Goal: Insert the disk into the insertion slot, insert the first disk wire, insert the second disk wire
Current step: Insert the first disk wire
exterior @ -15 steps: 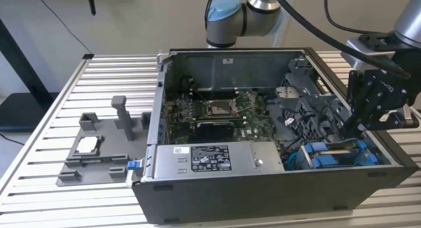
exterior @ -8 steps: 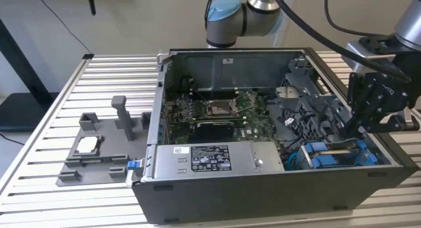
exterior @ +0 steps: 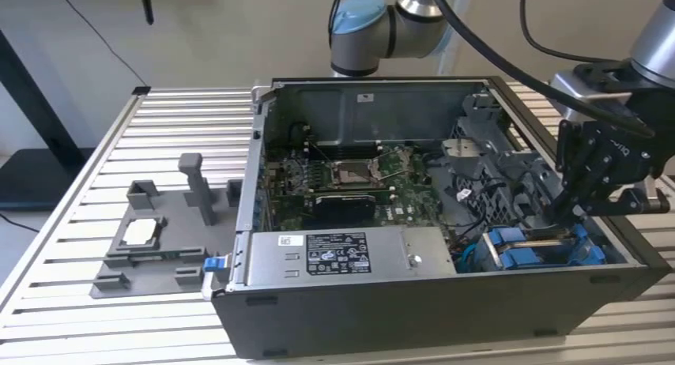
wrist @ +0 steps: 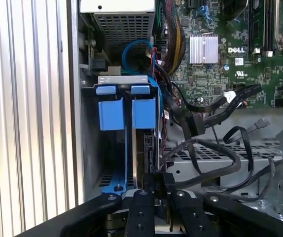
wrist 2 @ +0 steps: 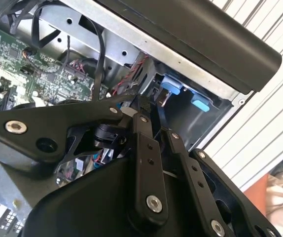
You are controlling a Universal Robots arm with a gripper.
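The disk (wrist: 144, 148) stands on edge in its blue carrier (wrist: 144, 112), down inside the insertion slot (wrist: 122, 79), a grey metal cage with blue fittings (exterior: 538, 250) at the case's corner on the exterior view's right. My gripper (wrist: 157, 180) is right at the disk's near edge, its black fingers (wrist 2: 142, 118) close together, most likely gripping the disk. In the exterior view the gripper (exterior: 557, 215) reaches down just above the cage. A black disk wire with a connector (wrist: 195, 123) hangs loose beside the cage, and a blue wire (wrist: 131, 49) loops behind it.
The open computer case holds a green motherboard (exterior: 348, 175) and a grey metal box with a white sticker (exterior: 337, 254). More black cables (wrist: 230, 153) lie over a perforated bracket beside the cage. A grey fixture (exterior: 158, 246) sits on the slatted table (exterior: 106, 144).
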